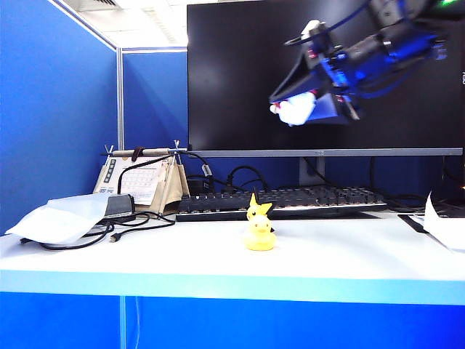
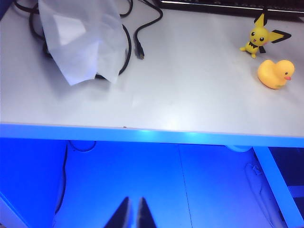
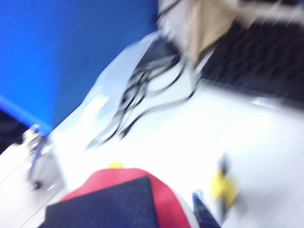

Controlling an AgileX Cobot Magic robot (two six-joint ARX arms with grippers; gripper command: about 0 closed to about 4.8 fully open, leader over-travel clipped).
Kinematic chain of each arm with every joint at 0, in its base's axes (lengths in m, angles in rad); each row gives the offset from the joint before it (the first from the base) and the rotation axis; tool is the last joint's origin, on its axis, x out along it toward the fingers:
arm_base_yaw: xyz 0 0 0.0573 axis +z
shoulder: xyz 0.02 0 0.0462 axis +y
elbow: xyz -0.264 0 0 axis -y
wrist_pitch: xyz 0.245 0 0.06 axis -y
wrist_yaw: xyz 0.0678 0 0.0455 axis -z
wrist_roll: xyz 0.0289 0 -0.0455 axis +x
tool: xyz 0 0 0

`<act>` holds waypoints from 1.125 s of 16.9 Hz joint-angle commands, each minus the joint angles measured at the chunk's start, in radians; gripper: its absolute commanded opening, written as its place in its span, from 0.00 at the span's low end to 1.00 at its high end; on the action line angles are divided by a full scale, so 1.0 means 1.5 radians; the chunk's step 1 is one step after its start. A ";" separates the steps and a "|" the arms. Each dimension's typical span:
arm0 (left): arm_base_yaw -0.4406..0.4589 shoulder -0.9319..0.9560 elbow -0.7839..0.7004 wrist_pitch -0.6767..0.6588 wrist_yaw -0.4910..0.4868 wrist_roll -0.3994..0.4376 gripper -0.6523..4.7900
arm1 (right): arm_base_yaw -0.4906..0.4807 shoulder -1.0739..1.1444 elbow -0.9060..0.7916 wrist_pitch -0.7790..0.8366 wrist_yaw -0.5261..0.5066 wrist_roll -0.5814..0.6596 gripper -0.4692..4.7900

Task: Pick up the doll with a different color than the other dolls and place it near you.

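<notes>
Exterior view: right gripper [image 1: 309, 102] grasps white doll [image 1: 296, 110] aloft; left gripper [image 2: 132, 216] clenched.

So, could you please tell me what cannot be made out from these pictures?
- Exterior view: the pointed-ear figure stands behind the duck, which hides its body.
- Exterior view: the white doll, held aloft in the right gripper, is partly covered by its fingers.
- Right wrist view: motion blur smears everything.
- Left wrist view: only the left gripper tips show, cut off by the edge.
</notes>
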 commanded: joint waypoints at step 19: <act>0.001 0.000 -0.001 0.003 -0.003 0.001 0.17 | 0.079 -0.054 -0.379 0.276 0.059 0.043 0.42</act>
